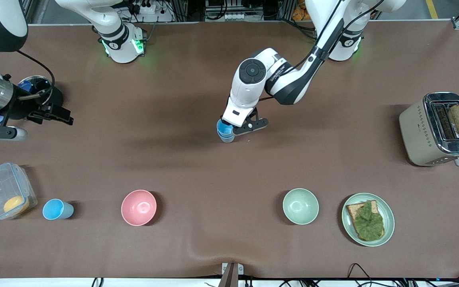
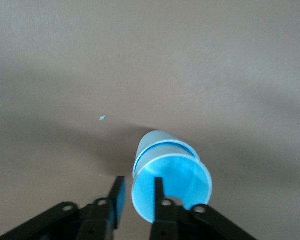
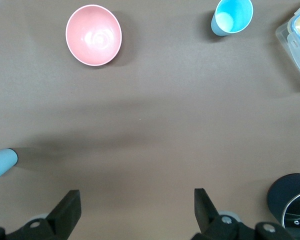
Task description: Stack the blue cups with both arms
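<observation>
Green plate (image 1: 389,223) with toast (image 1: 367,220), bowls alongside, nothing obstructing

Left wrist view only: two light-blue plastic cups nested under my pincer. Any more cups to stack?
Observer: One more light-blue plastic cup stands upright between the clear plastic box and the pink round bowl, near the front camera.
Operator: Where's the right pincer?
Observer: The right pincer hangs open over the table at the right arm's end, holding nothing; that arm waits.
Operator: Where's my stack?
Observer: The nested cups, left pincer at their rim, stand mid-table, farther from the front camera than the pink bowl.
</observation>
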You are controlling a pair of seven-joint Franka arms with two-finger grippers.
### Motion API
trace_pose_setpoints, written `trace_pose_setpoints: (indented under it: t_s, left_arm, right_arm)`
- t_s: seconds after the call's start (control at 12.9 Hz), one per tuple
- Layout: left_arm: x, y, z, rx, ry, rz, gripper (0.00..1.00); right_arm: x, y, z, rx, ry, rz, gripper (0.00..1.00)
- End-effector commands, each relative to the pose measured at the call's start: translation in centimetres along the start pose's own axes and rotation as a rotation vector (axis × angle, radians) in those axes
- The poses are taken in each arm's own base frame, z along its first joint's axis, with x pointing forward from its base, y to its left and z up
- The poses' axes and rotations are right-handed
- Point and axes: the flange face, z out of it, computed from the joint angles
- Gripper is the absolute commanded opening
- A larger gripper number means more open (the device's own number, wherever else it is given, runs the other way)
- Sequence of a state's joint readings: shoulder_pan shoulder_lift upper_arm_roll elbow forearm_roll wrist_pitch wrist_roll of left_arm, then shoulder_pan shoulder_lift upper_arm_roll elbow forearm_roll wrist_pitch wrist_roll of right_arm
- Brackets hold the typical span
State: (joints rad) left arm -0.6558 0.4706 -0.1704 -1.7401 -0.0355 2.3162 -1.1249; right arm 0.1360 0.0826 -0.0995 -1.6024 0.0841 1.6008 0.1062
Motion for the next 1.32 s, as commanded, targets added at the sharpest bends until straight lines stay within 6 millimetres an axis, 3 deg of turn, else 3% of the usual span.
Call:
trace_pose_setpoints:
  t_s: [0.0, 0.16, 0.31, 0.47, 0.62, 0.93, 1.09, 1.24]
  left_arm:
    - [4.7, -1.8, -7.5, -0.051, 0.102, -0.02, 1.0]
    - [5.9, -3.0, -10.4, 0.027, 0.19, 0.152, 1.0]
    - [8.4, -4.6, -13.6, 0.076, 0.209, 0.191, 1.0]
    - [10.0, -6.3, -15.5, 0.126, 0.186, 0.261, 1.0]
    - [14.0, -9.5, -17.8, 0.131, 0.198, 0.258, 1.0]
    - [19.3, -14.4, -22.5, 0.182, 0.159, 0.352, 1.0]
    - [20.1, -16.4, -25.0, 0.202, 0.136, 0.346, 1.0]
    - [19.4, -17.1, -26.5, 0.194, 0.113, 0.353, 1.0]
  right_arm:
    - [-0.2, 0.0, -0.5, -0.011, 0.011, -0.014, 1.0]
    - [-0.2, 0.0, -0.5, -0.011, 0.011, -0.014, 1.0]
    - [-0.2, 0.0, -0.6, -0.011, 0.013, -0.013, 1.0]
    - [-0.2, 0.1, -1.0, -0.01, 0.019, -0.012, 1.0]
    - [-0.1, 0.6, -1.0, -0.011, 0.02, -0.004, 1.0]
    - [0.0, 0.7, -1.4, -0.027, 0.029, -0.003, 1.0]
    - [0.1, 0.6, -1.4, -0.031, 0.031, -0.007, 1.0]
    - [0.1, 0.5, -2.9, -0.041, 0.062, -0.009, 1.0]
